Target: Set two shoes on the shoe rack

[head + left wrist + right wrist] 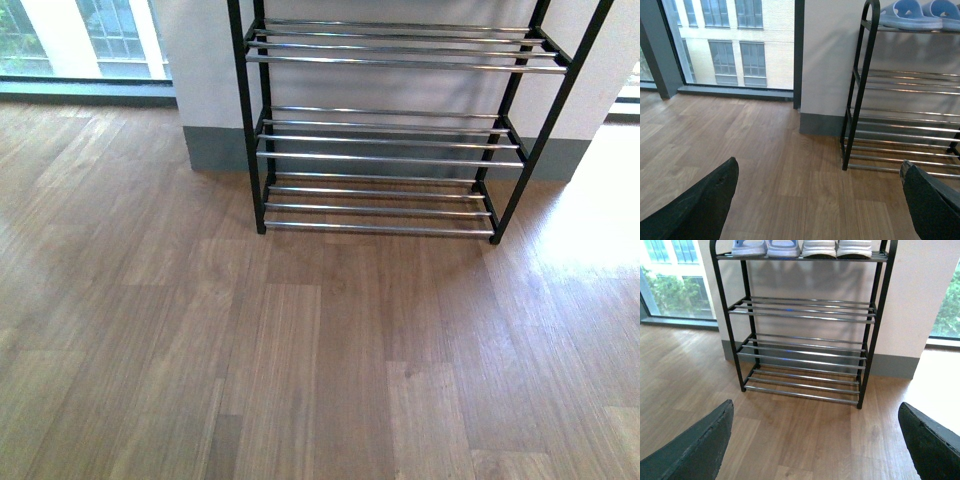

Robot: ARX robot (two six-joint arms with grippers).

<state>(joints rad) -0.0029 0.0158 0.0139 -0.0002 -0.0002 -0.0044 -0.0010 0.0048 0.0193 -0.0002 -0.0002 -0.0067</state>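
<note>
Showing shoes (pixel 836 247) atop shoe rack (pixel 805 315)

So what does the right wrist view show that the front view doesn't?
Only the right wrist view: the rack's top tier, holding blue slippers and a white-soled pair, a window with greenery, and the right gripper with its dark jaws wide apart, holding nothing. Only the front view: a broader stretch of bare floor in front of the rack. Both show the black rack against the wall with its lower chrome tiers bare, and no grey sneakers on the floor.
</note>
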